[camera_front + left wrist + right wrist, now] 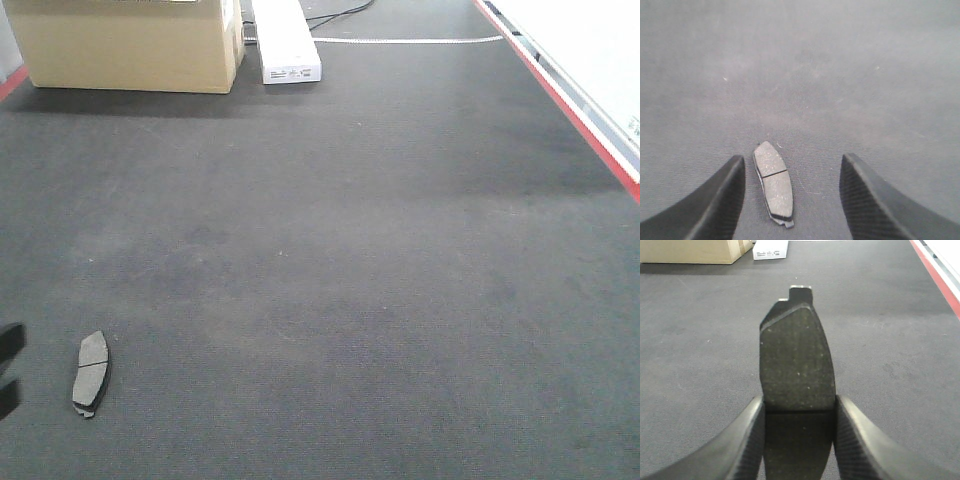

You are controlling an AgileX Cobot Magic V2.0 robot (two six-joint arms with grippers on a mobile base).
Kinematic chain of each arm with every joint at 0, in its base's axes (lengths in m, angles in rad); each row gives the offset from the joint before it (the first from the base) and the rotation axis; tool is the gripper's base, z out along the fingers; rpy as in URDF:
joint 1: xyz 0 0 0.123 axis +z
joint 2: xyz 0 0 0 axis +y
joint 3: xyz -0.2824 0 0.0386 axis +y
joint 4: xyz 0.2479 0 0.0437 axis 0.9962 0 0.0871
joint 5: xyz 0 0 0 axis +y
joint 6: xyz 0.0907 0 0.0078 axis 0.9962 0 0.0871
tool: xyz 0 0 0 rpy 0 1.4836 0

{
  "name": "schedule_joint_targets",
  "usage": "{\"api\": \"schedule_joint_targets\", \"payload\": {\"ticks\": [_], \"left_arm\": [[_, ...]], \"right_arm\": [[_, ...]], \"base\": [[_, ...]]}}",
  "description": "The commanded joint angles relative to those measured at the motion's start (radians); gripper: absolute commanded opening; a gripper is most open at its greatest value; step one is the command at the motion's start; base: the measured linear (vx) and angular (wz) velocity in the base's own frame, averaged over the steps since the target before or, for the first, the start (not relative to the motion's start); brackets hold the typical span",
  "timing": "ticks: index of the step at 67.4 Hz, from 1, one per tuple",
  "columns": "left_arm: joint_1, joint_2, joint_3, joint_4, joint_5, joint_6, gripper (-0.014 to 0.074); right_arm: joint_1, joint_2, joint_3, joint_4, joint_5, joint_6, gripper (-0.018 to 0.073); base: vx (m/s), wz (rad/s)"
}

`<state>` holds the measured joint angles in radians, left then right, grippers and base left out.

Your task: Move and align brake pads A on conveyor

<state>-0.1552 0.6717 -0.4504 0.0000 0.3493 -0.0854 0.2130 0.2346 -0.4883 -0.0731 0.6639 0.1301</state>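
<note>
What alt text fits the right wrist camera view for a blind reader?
The right gripper clamps a dark brake pad between its two black fingers, the charcoal conveyor behind it. A cardboard box and a white box sit at the far end; a red edge stripe runs along the right.

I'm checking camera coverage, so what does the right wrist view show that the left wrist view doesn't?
Only the right wrist view: the gripped brake pad between the right jaws, a cardboard box, a white box and the red edge stripe. Only the left wrist view: the loose brake pad lying flat between the open left jaws. Both: the charcoal conveyor belt.
</note>
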Motion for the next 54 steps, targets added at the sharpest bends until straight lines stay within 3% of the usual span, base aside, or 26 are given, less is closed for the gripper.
{"api": "schedule_joint_targets", "payload": {"ticks": [1,20,54], "left_arm": [[-0.004,-0.118,-0.025,0.008,0.008,0.000,0.0394],[-0.004,-0.377,-0.025,0.019,0.183,0.000,0.0394],[-0.004,-0.441,-0.025,0.024,0.193,-0.003,0.0394]], "right_arm": [[-0.002,0.010,-0.029,-0.009,-0.096,-0.005,-0.0011],[-0.002,0.010,-0.029,-0.009,-0.096,-0.005,-0.0011],[-0.002,0.010,-0.029,-0.009,-0.096,-0.005,-0.0011]], "base": [[0.00,0.00],[0.00,0.00],[0.00,0.00]]}}
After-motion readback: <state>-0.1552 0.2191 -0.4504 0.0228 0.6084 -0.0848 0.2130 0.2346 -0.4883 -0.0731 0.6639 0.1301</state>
